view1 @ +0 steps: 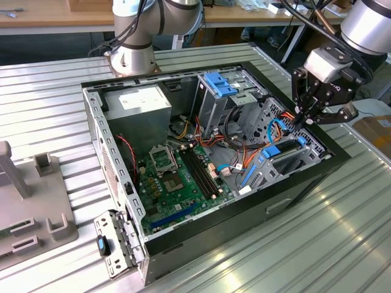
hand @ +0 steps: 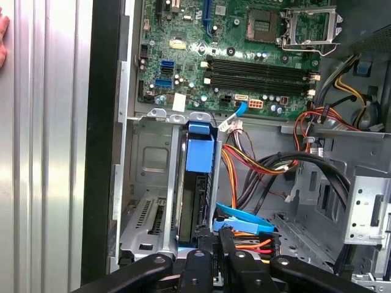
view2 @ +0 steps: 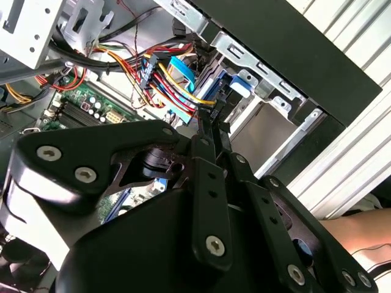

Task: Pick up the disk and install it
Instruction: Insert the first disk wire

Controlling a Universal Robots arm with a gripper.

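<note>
One arm (view1: pixel 366 24) is seen reaching in from the exterior view's upper right, its wrist pitched downward over the near-right corner of the open computer case (view1: pixel 305 183); the end effector (view1: pixel 303 116) is lowered to the rim of the case above the drive bay (hand: pixel 146 177); in both wrist views its fingers (hand: pixel 201 256) are brought close together, tips just beside the near end of the disk (hand: pixel 190 207); whether anything is clamped between them cannot be told.

Counted: one working arm; one further arm base (view1: pixel 131 52) standing behind the case; one case, lying open on the ribbed metal worktop (view1: pixel 342 244); one disk; one motherboard (hand: pixel 244 67); one power supply (view1: pixel 137 101); one grey drive cage (view1: pixel 223 88) with a light-blue latch; one grey fixture (view1: pixel 30 201) on the worktop at the exterior view's left; one person's hand (hand: pixel 2 36) at the edge of the first wrist view.

The disk is found standing on edge inside the drive bay, just beside the black side wall of the case; its long axis runs from the end effector toward the motherboard; its blue tab (hand: pixel 200 152) is at the motherboard end; a bundle of coloured cables (hand: pixel 256 177) lies beside it.
</note>
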